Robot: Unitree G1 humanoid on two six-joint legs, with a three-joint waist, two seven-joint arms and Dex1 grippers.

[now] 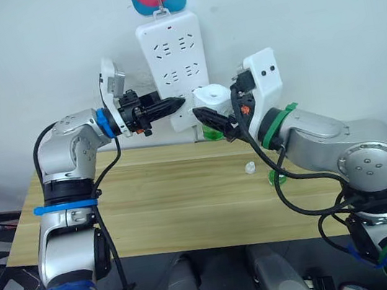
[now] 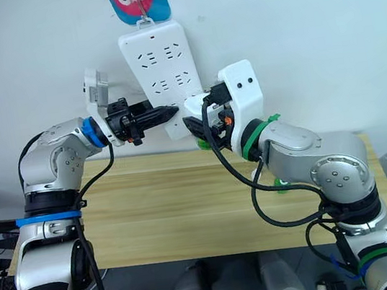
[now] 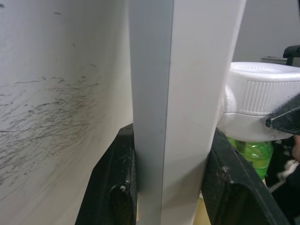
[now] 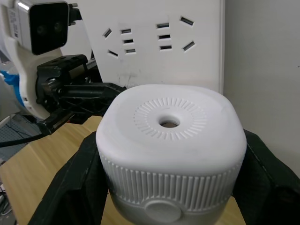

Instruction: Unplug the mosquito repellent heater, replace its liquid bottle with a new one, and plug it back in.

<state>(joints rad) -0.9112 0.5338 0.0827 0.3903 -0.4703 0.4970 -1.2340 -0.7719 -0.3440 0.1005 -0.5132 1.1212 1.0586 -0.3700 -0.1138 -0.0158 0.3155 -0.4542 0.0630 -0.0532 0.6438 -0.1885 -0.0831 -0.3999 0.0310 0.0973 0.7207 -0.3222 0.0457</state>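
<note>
The right tool (image 1: 212, 116) pinches the mosquito repellent heater (image 1: 212, 98) by its ribbed sides, a green liquid bottle (image 1: 212, 133) hanging beneath, up off the worktop (image 1: 172, 199) above its far edge. The heater sits just beside the lower end of the power strip (image 1: 171, 53), whose long axis runs up the wall. The left tool (image 1: 173, 105) grips the strip's lower edge from the other side, steadying it. The coming move likely lies between heater and strip face, so the right arm leads.

Right gripper (image 1: 213, 121) around mosquito repellent heater (image 1: 212, 98)
</note>
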